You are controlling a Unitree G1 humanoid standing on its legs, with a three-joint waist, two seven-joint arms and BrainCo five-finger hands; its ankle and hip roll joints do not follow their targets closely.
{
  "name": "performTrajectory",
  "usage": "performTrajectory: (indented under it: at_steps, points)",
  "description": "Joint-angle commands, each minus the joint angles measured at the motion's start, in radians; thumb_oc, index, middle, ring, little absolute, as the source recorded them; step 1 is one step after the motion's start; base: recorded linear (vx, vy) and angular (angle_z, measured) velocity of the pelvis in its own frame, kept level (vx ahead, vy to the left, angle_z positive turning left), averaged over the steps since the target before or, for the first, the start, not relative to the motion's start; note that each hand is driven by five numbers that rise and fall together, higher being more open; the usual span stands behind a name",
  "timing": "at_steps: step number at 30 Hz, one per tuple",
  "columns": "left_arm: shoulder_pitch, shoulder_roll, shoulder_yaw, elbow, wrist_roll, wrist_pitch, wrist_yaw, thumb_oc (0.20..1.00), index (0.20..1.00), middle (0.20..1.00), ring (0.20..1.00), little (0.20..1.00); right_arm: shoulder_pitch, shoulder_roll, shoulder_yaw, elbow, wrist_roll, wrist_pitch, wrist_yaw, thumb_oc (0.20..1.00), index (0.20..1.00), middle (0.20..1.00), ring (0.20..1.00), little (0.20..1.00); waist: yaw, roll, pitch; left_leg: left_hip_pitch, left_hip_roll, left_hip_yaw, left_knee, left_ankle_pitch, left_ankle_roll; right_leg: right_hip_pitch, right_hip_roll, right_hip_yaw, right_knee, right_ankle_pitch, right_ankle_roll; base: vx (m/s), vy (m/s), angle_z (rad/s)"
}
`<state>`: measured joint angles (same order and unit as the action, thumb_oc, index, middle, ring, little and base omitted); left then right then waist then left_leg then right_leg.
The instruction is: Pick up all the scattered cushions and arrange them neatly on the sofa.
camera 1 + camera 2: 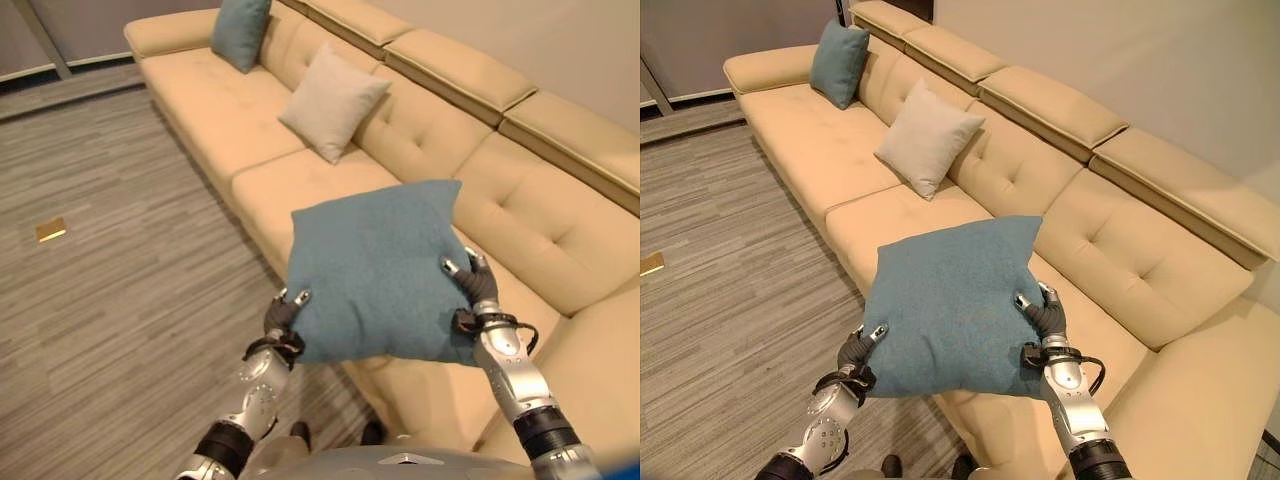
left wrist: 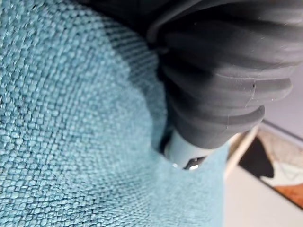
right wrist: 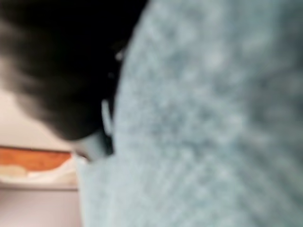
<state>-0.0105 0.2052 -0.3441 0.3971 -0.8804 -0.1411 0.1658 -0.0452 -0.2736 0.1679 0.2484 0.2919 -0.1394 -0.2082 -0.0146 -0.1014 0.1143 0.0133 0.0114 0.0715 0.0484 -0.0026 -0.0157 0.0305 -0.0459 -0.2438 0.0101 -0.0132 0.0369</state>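
Lower left of the frame: left hand (image 1: 284, 313) clamps the left edge of a teal cushion (image 1: 380, 270), fingers curled over the fabric. Centre: the cushion is held up between both hands, above the front edge of the tan sofa (image 1: 520, 230). Lower right: right hand (image 1: 474, 285) grips the cushion's right edge, fingers wrapped onto it. Upper left, on the sofa seat: a second teal cushion (image 1: 240, 30) and a beige cushion (image 1: 333, 101) lean against the backrest, well apart.
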Motion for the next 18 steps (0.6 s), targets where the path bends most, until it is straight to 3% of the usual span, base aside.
performTrajectory:
  at_steps: [1,4,6,7,9,10,11,12,14,17,18]
  points:
    - [-0.097,-0.066,-0.048,-0.124,0.027,-0.055,-0.101,0.2,0.2,0.2,0.2,0.2,-0.068,0.012,0.003,-0.09,0.021,-0.099,0.029,0.2,0.2,0.2,0.2,0.2,-0.002,-0.034,-0.047,-0.087,0.024,-0.017,0.012,0.037,-0.045,0.022,-0.013,0.054,0.039,0.0,0.092,0.15,0.154,-0.37]
    - [-0.095,-0.066,-0.052,-0.124,0.032,-0.051,-0.109,0.2,0.2,0.2,0.2,0.2,-0.06,0.013,-0.003,-0.098,0.019,-0.099,0.032,0.2,0.2,0.2,0.2,0.2,-0.007,-0.033,-0.053,-0.075,0.023,-0.005,0.006,0.031,-0.042,0.022,-0.02,0.053,0.05,-0.006,0.099,0.15,0.154,-0.2]
    - [-0.092,-0.063,-0.054,-0.125,0.039,-0.053,-0.109,0.2,0.2,0.2,0.2,0.2,-0.068,0.022,0.001,-0.096,0.014,-0.094,0.034,0.2,0.2,0.2,0.2,0.2,-0.003,-0.022,-0.047,-0.045,0.0,0.01,0.012,0.0,-0.013,0.001,-0.05,0.091,0.135,0.019,0.123,0.21,0.32,-0.3]
    - [-0.087,-0.057,-0.058,-0.126,0.057,-0.059,-0.105,0.2,0.2,0.2,0.2,0.2,-0.073,0.033,0.007,-0.089,0.014,-0.095,0.037,0.2,0.2,0.2,0.2,0.2,-0.005,-0.014,-0.04,-0.023,-0.015,0.029,0.013,-0.018,0.011,-0.04,-0.074,0.116,0.228,0.076,0.145,0.13,0.235,-0.63]
    - [-0.087,-0.055,-0.058,-0.132,0.054,-0.06,-0.106,0.2,0.2,0.2,0.2,0.2,-0.081,0.035,0.012,-0.089,0.011,-0.094,0.038,0.2,0.2,0.2,0.2,0.2,-0.004,-0.009,-0.035,-0.014,-0.02,0.036,0.014,-0.022,0.021,-0.063,-0.08,0.124,0.276,0.099,0.15,0.12,0.247,-0.71]
    - [-0.096,-0.049,-0.052,-0.14,0.066,-0.066,-0.094,0.2,0.2,0.2,0.2,0.2,-0.091,0.042,0.021,-0.087,0.009,-0.096,0.038,0.2,0.2,0.2,0.2,0.2,-0.005,0.007,-0.024,0.013,-0.022,0.048,0.011,-0.035,0.04,-0.106,-0.09,0.112,0.367,0.112,0.147,0.11,0.239,-0.69]
    - [-0.096,-0.049,-0.052,-0.14,0.066,-0.066,-0.094,0.2,0.2,0.2,0.2,0.2,-0.091,0.042,0.021,-0.087,0.009,-0.096,0.038,0.2,0.2,0.2,0.2,0.2,-0.003,0.006,-0.023,0.014,-0.023,0.05,0.011,-0.036,0.04,-0.107,-0.091,0.114,0.37,0.111,0.148,0.16,0.282,-0.74]
    - [-0.096,-0.047,-0.046,-0.145,0.08,-0.069,-0.094,0.2,0.2,0.2,0.2,0.2,-0.093,0.045,0.027,-0.087,0.006,-0.093,0.042,0.2,0.2,0.2,0.2,0.2,-0.004,0.015,-0.02,0.043,-0.029,0.064,0.002,-0.049,0.047,-0.136,-0.103,0.072,0.384,0.107,0.141,0.09,0.115,-0.51]
    - [-0.097,-0.048,-0.039,-0.143,0.082,-0.069,-0.093,0.2,0.2,0.2,0.2,0.2,-0.098,0.042,0.028,-0.082,0.008,-0.092,0.046,0.2,0.2,0.2,0.2,0.2,-0.008,0.019,-0.022,0.062,-0.035,0.067,-0.012,-0.054,0.046,-0.152,-0.096,0.053,0.37,0.1,0.135,0.13,0.12,-0.55]
    - [-0.105,-0.051,-0.032,-0.145,0.083,-0.072,-0.097,0.2,0.2,0.2,0.2,0.2,-0.104,0.036,0.023,-0.072,0.016,-0.095,0.055,0.2,0.2,0.2,0.2,0.2,-0.026,0.012,-0.024,0.085,-0.06,0.052,-0.03,-0.057,0.042,-0.182,-0.044,0.06,0.221,0.1,0.123,0.16,0.034,-0.35]
    - [-0.112,-0.053,-0.028,-0.145,0.083,-0.076,-0.097,0.2,0.2,0.2,0.2,0.2,-0.11,0.036,0.024,-0.067,0.015,-0.098,0.053,0.2,0.2,0.2,0.2,0.2,-0.024,0.01,-0.026,0.099,-0.066,0.052,-0.042,-0.058,0.038,-0.192,-0.046,0.021,0.159,0.125,0.128,0.16,-0.018,-0.11]
